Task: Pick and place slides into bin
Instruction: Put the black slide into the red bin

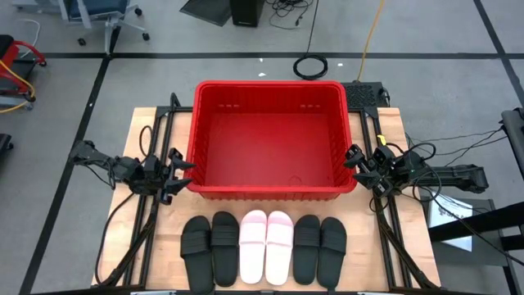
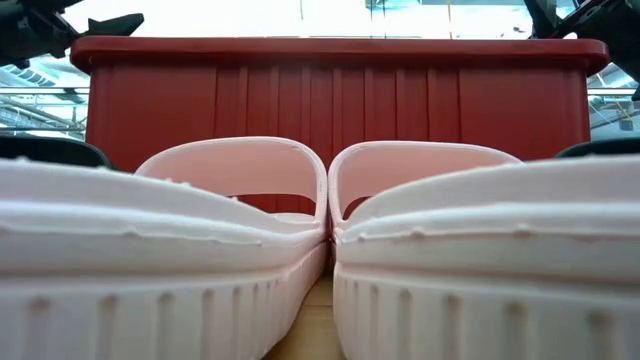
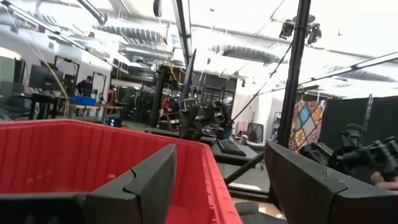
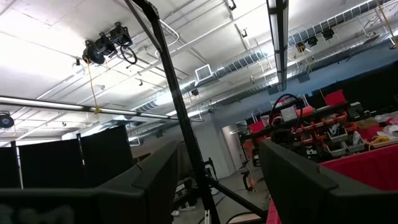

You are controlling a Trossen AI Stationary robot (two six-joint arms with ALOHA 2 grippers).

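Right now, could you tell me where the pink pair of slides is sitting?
In the high view, the pink slides lie side by side mid-row on the table's near edge, black slides on either side, just in front of the red bin.

Six slides [image 1: 266, 246], four black flanking two pink, lie in a row near the empty red bin [image 1: 268, 139].

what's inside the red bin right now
Nothing: the high view shows the bin with a bare red floor. All six slides, four black and two pink, sit in a row on the table in front of it.
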